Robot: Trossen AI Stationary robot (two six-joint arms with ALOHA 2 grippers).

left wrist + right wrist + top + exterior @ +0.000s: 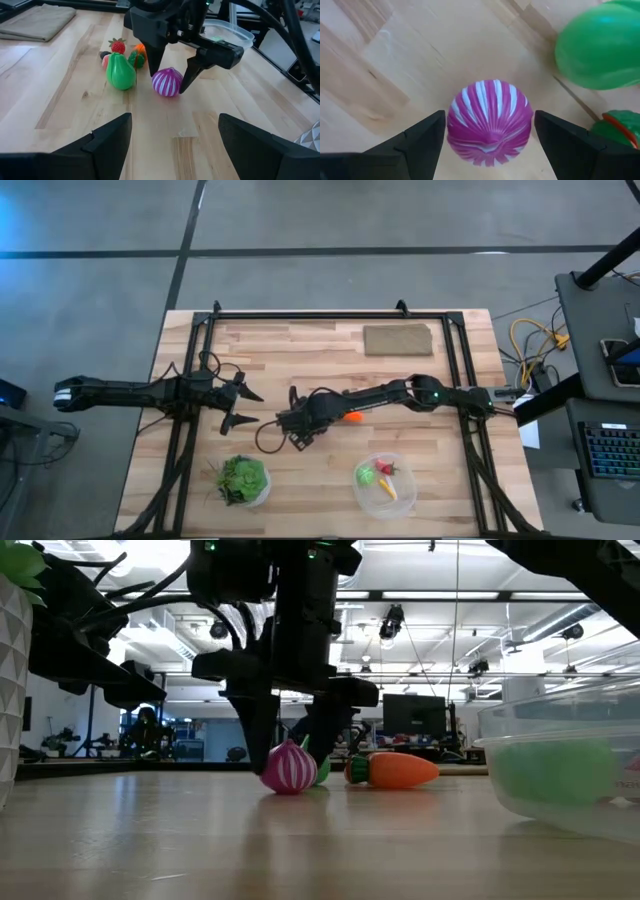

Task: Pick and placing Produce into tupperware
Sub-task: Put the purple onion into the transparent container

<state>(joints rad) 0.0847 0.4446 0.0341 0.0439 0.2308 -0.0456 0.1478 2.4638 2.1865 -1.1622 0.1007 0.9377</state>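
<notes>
Here, one magenta onion (490, 122) between right tool (489, 145) fingers.

Counting it all up: two arms are showing over the table (300, 350), two fingers on each. One clear tupperware (405, 498) is sitting there with three little produce pieces inside: one green (366, 476), one red (385, 468), one yellow-orange (388, 491). Out on the wood I'm seeing one striped magenta onion (166, 82), one green pear (120, 72), one strawberry (118, 46) and one carrot (398, 770). One white bowl of leafy greens (242, 480) and one folded cloth (397, 339) too.
</notes>
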